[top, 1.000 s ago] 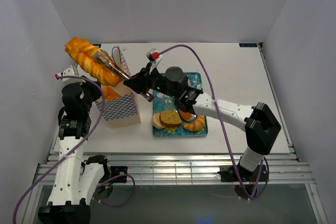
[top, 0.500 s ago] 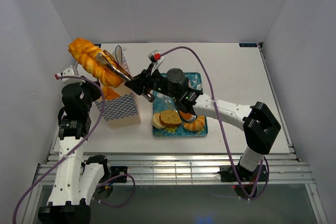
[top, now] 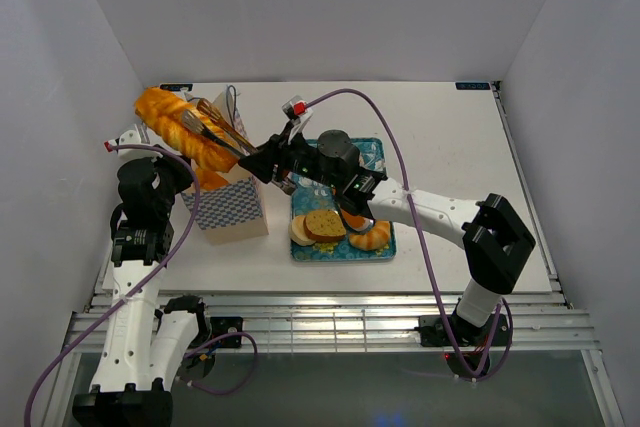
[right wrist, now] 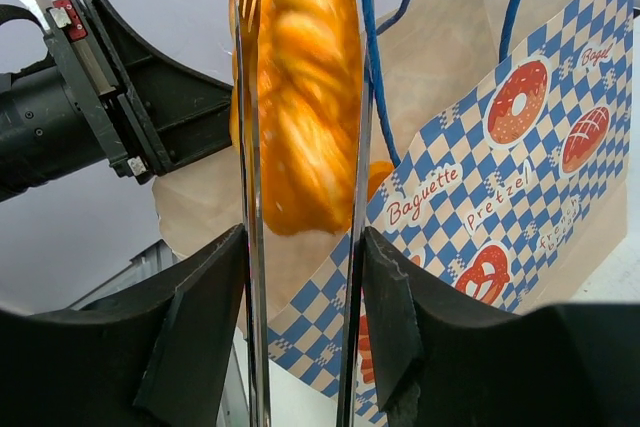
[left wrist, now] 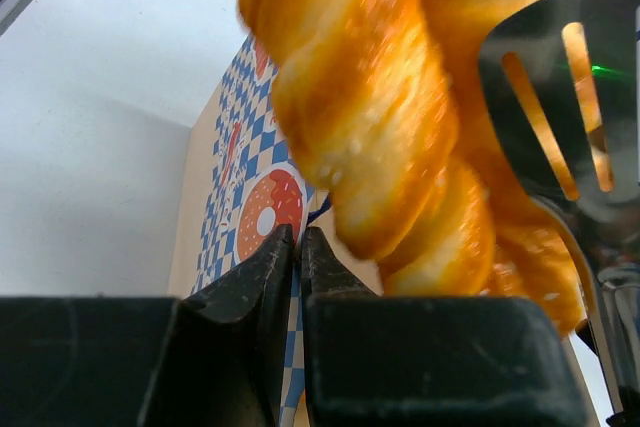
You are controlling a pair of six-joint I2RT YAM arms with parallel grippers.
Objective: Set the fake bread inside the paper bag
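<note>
Hanging over one bag, one loaf

- paper bag mouth's pretty crowded, twisted loaf and tongs sit right over it
- left arm blocks its 9 o'clock, tray its 3
- surface wide open at 2 o'clock

**White booth around a white table**

Plain white walls rise beyond the right claw and well off to either side. Beneath it lies a white table; behind it, at the near edge, runs a slatted metal frame.
</note>
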